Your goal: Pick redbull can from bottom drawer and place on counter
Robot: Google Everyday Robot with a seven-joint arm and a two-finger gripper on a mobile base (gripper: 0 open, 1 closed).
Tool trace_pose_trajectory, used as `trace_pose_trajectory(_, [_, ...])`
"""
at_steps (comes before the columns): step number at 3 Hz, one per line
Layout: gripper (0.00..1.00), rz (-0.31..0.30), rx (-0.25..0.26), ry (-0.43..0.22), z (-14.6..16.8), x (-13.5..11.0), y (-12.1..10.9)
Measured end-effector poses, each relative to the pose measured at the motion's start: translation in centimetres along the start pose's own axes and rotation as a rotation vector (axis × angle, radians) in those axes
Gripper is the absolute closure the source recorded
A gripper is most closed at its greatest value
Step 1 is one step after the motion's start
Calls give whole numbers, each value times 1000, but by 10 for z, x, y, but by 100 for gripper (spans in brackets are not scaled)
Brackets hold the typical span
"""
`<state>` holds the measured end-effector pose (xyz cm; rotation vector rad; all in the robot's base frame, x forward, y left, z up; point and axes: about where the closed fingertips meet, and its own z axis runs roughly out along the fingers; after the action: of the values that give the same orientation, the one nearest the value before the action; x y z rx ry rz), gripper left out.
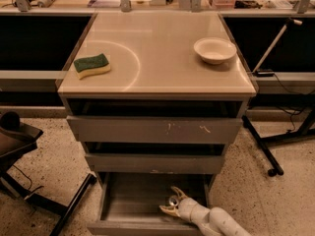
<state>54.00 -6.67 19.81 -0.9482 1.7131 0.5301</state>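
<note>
Redbull can (173,200) standing upright in bottom drawer (130,203), right of centre, silver top showing. Gripper (170,199) reaching in from front right, jaws bracketing can and closing on it, not visibly clamping. Can sitting between fingertips, long axis vertical, so finishing the close looks like next need. Middle drawer front (155,163) overhanging just above, narrowing lift path; pulling out toward front likely safer. Counter (157,43) lying well above. Sponge (92,65) sitting at left, white bowl (214,50) at right, bare middle between them.

Hand (169,200) in bottom drawer (133,201), at right; counter (162,43) bears sponge (92,65) left, bowl (214,50) right.
</note>
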Motion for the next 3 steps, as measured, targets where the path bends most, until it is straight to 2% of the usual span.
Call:
trace_pose_trajectory(1, [100,-71,91,9,-29,-51,-37])
trace_pose_trajectory(2, [100,-275,290,15,-99,-158,-101])
trace_pose_trajectory(3, [100,-379,481,24,-180,-267,-132])
